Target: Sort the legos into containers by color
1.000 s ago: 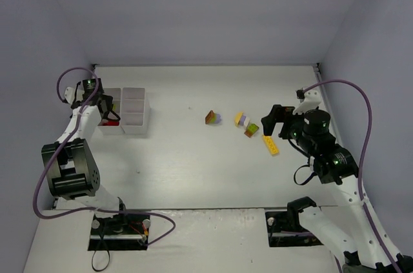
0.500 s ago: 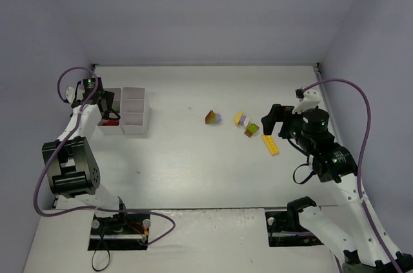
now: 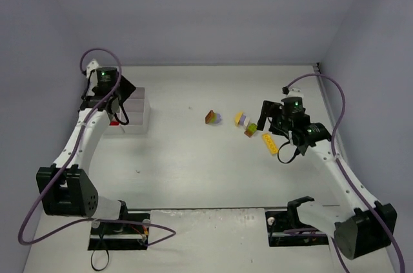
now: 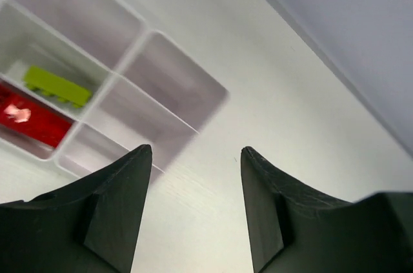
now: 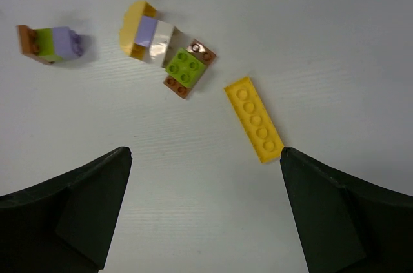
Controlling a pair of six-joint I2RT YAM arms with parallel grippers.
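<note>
White table (image 3: 193,170); tray (image 4: 155,106) with red brick (image 4: 32,121); lime brick (image 4: 57,86) only in left-wrist view

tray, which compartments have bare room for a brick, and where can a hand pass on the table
In the tray, only the lime green brick and red brick occupy compartments; the rest in view look bare. The table lies open between the tray and the loose bricks. It is crowded between the long yellow brick and the green-on-brown stack.
</note>
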